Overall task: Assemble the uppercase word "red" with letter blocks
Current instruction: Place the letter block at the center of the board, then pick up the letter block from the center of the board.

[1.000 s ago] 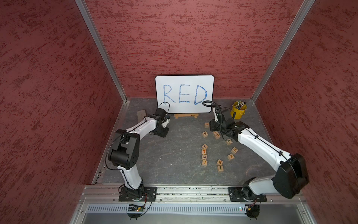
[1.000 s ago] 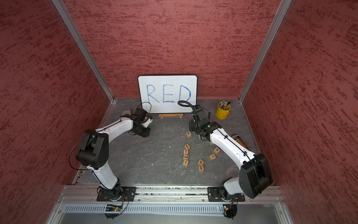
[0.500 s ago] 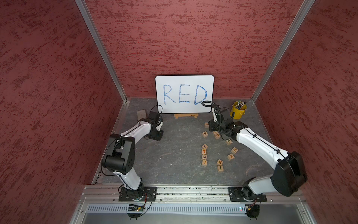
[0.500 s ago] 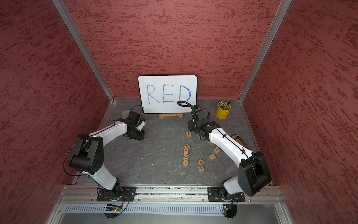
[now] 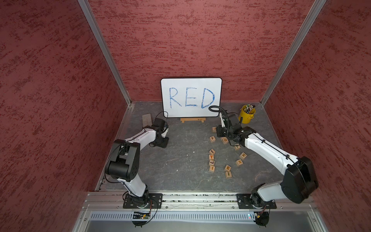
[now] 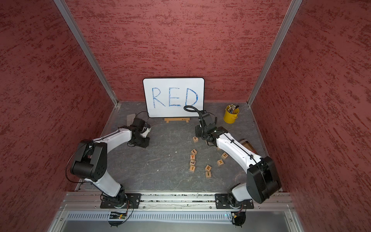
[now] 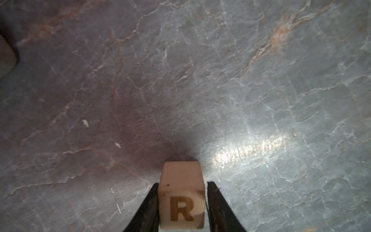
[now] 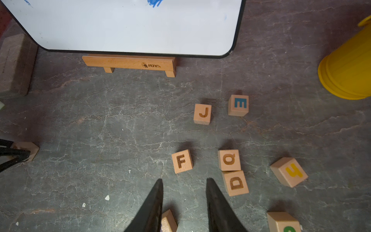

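- My left gripper: the jaws stand at both sides of the R block. One finger lies against the wood. At the other I see a thin slit, so the jaws are slightly spread and do not pinch it.
- The R block rests on the bench, its letter toward the wrist camera. In both top views the gripper hides it. The place is the left part of the bench, well apart from all other blocks.
- My right gripper: the jaws are spread and hold nothing, and I see bare bench between them. A half-hidden block shows under a finger, so I cannot see its letter.
- The D block lies just beside these jaws and touches a small-letter block that I cannot read surely. The F block is near, at the other side.
- The E block with the orange letter lies nearer to the arm bases, just beside an i block, well apart from both grippers.
- The whiteboard stands at the back wall, with a yellow pot at its right.
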Controlling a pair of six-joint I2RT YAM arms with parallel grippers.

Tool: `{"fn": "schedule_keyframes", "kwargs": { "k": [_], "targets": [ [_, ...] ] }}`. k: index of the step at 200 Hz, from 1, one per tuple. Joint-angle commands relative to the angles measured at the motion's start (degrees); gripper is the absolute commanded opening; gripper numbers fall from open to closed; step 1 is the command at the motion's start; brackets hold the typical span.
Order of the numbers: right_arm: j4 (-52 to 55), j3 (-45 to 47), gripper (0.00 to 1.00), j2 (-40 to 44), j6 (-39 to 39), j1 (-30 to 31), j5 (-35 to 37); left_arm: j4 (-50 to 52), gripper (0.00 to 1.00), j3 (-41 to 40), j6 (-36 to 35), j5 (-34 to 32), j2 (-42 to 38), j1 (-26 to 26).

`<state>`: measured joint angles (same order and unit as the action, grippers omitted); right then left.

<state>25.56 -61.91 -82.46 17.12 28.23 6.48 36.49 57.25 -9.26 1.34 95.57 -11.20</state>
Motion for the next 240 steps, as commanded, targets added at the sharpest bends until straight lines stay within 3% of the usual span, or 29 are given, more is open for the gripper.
{"fn": "schedule_keyframes", "kwargs": {
  "k": [1,50,102,130,153,170,187,240],
  "targets": [
    [-0.9,0.6,0.38,1.0,0.5,-0.3,-0.3,-1.2,0.43,-0.2,0.2,-0.2,0.6,0.0],
    [-1.0,1.6,0.38,1.8,0.7,-0.3,0.0,-1.1,0.49,0.5,-0.4,-1.1,-0.9,0.0],
    [1.4,2.7,0.4,1.8,1.1,-0.4,0.4,3.0,0.57,6.6,-2.5,-1.3,-5.9,-1.1],
    [3.3,3.4,0.51,2.7,2.5,-0.4,1.7,6.6,0.6,11.4,-5.3,-0.2,-8.1,-3.2],
    [4.2,4.2,0.58,3.3,3.7,-1.0,2.7,9.0,0.72,15.7,-7.8,2.3,-9.8,-5.1],
    [5.6,3.9,0.59,2.5,3.9,-1.6,2.4,10.6,0.89,18.9,-9.0,4.6,-10.6,-6.0],
    [7.3,3.8,0.6,1.2,4.1,-2.3,1.2,11.3,0.99,21.0,-9.7,8.4,-11.3,-6.0],
    [15.6,5.8,0.63,1.5,10.0,-2.5,0.3,14.1,1.0,26.7,-11.6,10.0,-8.1,-9.3]
  ]
}}
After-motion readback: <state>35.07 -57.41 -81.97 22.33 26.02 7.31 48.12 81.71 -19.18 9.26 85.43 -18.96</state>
